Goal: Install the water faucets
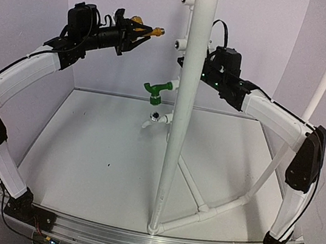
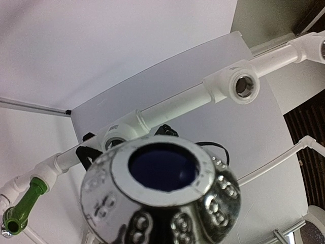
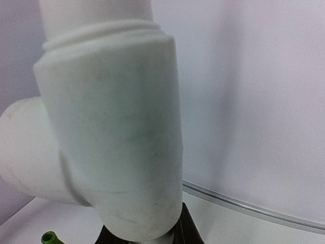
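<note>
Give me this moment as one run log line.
left pincer: shut on brass faucet, held high left of upright pipe | green faucet: mounted on pipe | right pincer: at pipe, grip unclear

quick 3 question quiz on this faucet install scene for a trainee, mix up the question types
1. True or false: the green faucet is lying loose on the table.
2. Where is the brass faucet? A) in the left gripper, held up in the air B) screwed into the pipe C) down on the table
3. In the top view, how many open tee outlets show on the upright white pipe above the green faucet?

Key:
1. False: it is mounted on the side of the upright white pipe.
2. A
3. Two
</note>
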